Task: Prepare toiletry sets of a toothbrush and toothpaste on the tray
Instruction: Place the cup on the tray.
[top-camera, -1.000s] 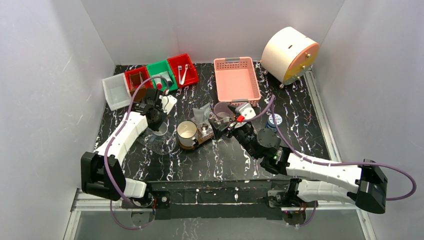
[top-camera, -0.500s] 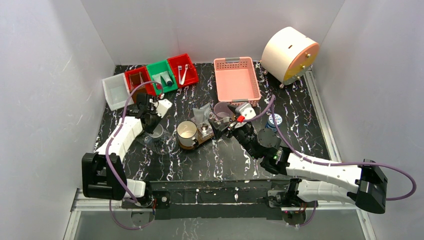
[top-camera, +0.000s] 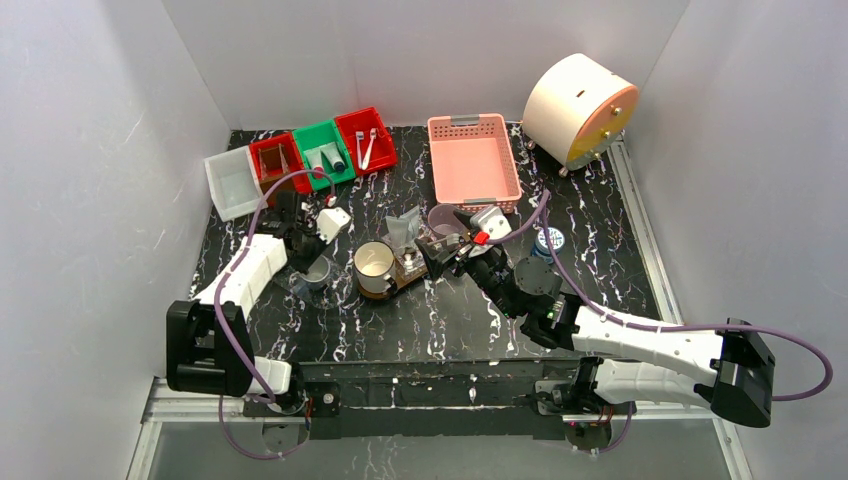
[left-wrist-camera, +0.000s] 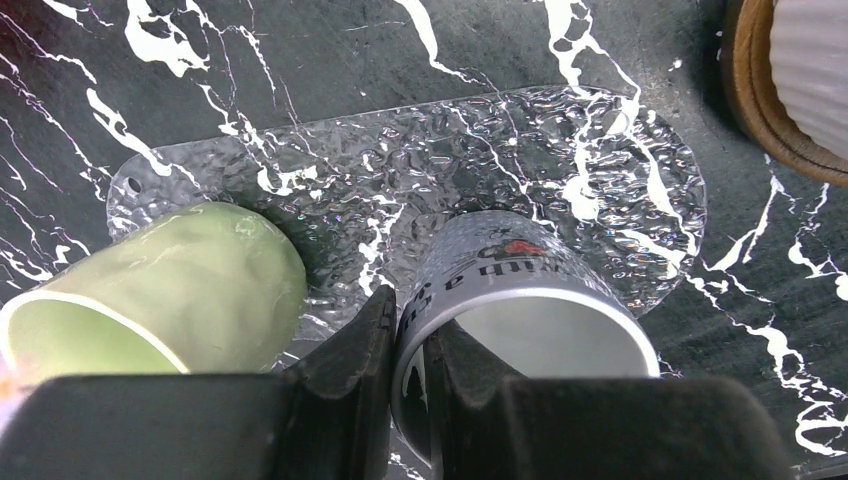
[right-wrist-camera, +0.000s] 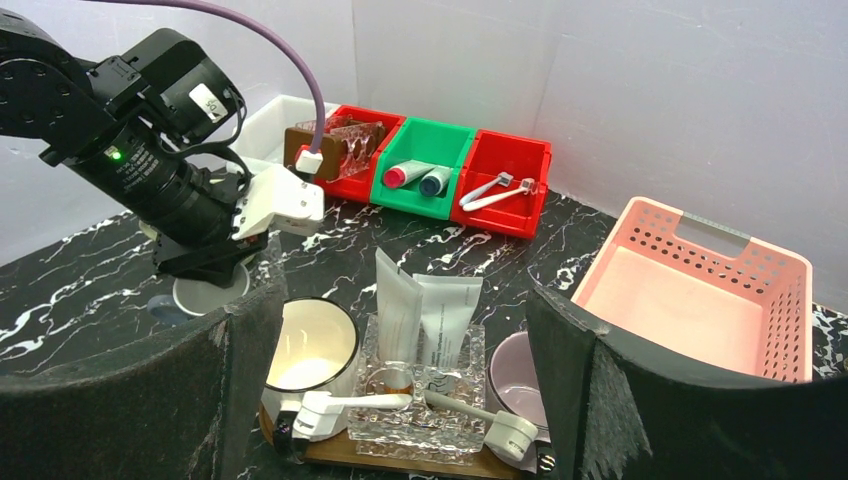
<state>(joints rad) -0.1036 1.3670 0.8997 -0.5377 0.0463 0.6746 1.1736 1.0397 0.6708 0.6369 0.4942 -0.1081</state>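
Note:
My left gripper (left-wrist-camera: 408, 310) is shut on the rim of a grey printed mug (left-wrist-camera: 520, 290), one finger inside and one outside; the mug is over a clear rippled plastic board (left-wrist-camera: 420, 170) beside a pale green mug (left-wrist-camera: 170, 290) standing upright. In the top view the left gripper (top-camera: 312, 262) is left of the dark-brown tray (top-camera: 398, 286). My right gripper (right-wrist-camera: 395, 300) is open and empty just in front of the tray (right-wrist-camera: 400, 458), which holds a white mug (right-wrist-camera: 305, 350), two white tubes (right-wrist-camera: 420, 315) in a clear ribbed holder, two white toothbrushes (right-wrist-camera: 350, 405) and a pink mug (right-wrist-camera: 515, 375).
At the back left stand a white bin (top-camera: 231, 181), a red bin (top-camera: 275, 157) with brown blocks, a green bin (top-camera: 325, 150) with tubes and a red bin (top-camera: 366, 138) with toothbrushes. A pink basket (top-camera: 472, 160) and a round cream device (top-camera: 578, 108) stand at the back right.
My left arm has lowered the grey mug over the clear board. The right arm has not moved.

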